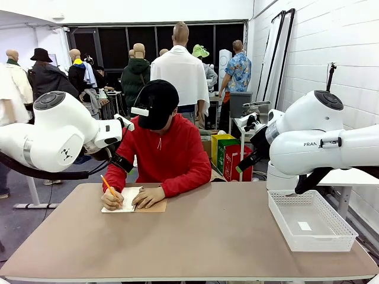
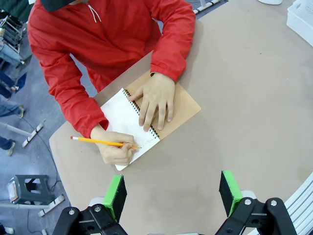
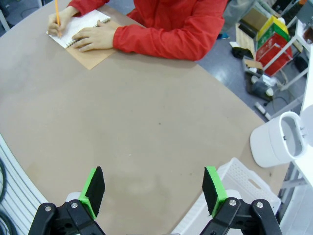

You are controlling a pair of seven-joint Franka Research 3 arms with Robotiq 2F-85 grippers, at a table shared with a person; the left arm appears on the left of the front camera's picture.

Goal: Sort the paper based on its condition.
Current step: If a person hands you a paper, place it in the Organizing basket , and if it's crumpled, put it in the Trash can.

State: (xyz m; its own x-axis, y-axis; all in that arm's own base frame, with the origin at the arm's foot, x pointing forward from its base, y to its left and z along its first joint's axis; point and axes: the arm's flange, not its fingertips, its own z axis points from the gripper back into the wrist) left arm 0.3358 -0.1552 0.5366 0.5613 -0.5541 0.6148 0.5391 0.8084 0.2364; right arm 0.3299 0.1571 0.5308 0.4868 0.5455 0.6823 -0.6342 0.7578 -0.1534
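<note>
Two spread robot hands (image 2: 172,188) (image 3: 152,188), one notebook (image 2: 122,111), one basket (image 1: 314,241), perhaps labelled

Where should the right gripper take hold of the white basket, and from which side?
The basket sits level and open-topped, with thin upright mesh walls. Probably best: come straight down with the open right gripper and pinch one wall's top rim, one finger inside, one outside.

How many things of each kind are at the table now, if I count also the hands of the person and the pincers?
Notebook: 1
Pencil: 1
Basket: 1
Hands of the person: 2, the writing hand and the flat hand
Pincers: 2, the left pincer and the right pincer, both open
Total: 7
</note>
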